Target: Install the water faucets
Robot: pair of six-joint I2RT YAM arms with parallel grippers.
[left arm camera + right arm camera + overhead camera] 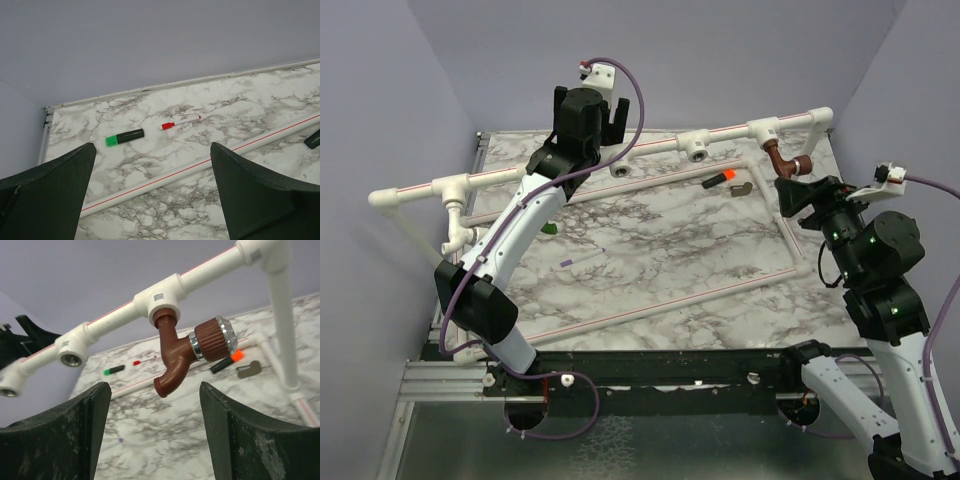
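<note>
The dark reddish-brown faucet (782, 160) is screwed into the right tee of the white pipe rail, spout down; it fills the right wrist view (172, 357). My right gripper (798, 205) is open and empty just in front of it (155, 390), not touching it. A white faucet (455, 232) hangs from the left tee. My left gripper (592, 100) is open and empty, raised over the rail's middle (152, 150). The green faucet is not in view.
Two open tee sockets (696, 150) (619, 171) sit along the rail. An orange-and-black marker (718, 180) and a grey bent piece (741, 188) lie near the brown faucet. A green-capped marker (125, 137) and a red pen (180, 121) lie at the back left. A purple-tipped pen (582, 259) lies mid-table.
</note>
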